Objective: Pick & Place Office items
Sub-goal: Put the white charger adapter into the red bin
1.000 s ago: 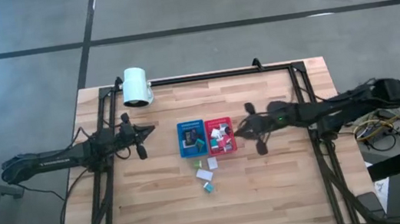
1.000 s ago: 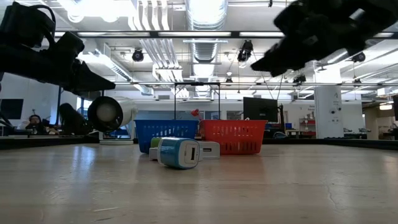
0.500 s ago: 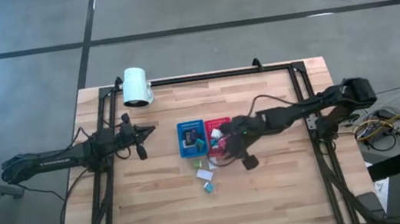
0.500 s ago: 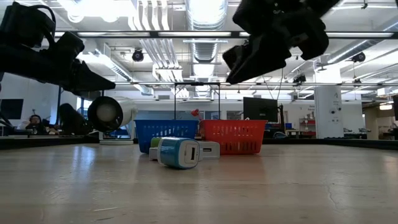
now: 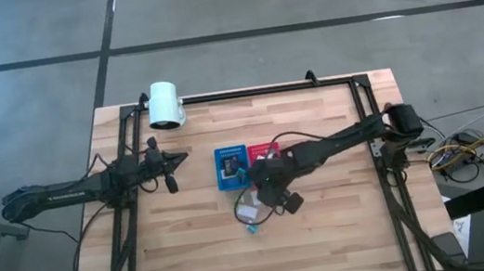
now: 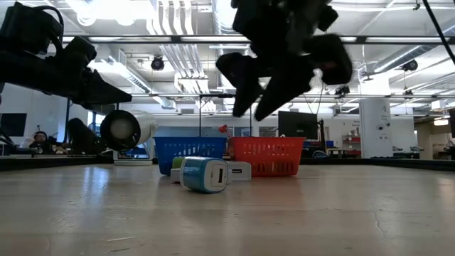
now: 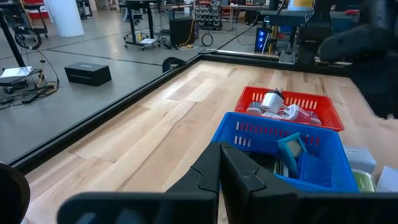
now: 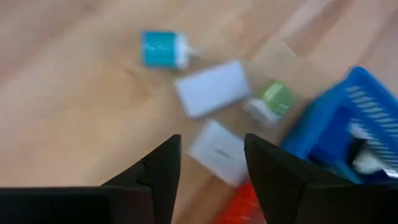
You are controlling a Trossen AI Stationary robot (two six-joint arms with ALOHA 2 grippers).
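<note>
The right gripper (image 8: 208, 165), jaws apart, hovers above loose white blocks (image 8: 211, 88) on the desk (image 5: 329, 227), probably to descend and grasp one.

This is a large open robotics lab or workshop hall. The pale wooden plank tabletop (image 5: 329, 227), edged by a black metal frame (image 5: 246, 92), stands on a bare grey concrete floor (image 5: 22, 33) crossed by dark lines. Behind it, exposed silver ventilation ducts (image 6: 170, 57) and bright strip lights (image 6: 234, 14) hang from an open ceiling. Farther off stand a dark monitor (image 6: 297, 124), white columns (image 6: 371, 117), wheeled black workstations (image 7: 140, 18) and loose cables (image 5: 456, 159).
</note>
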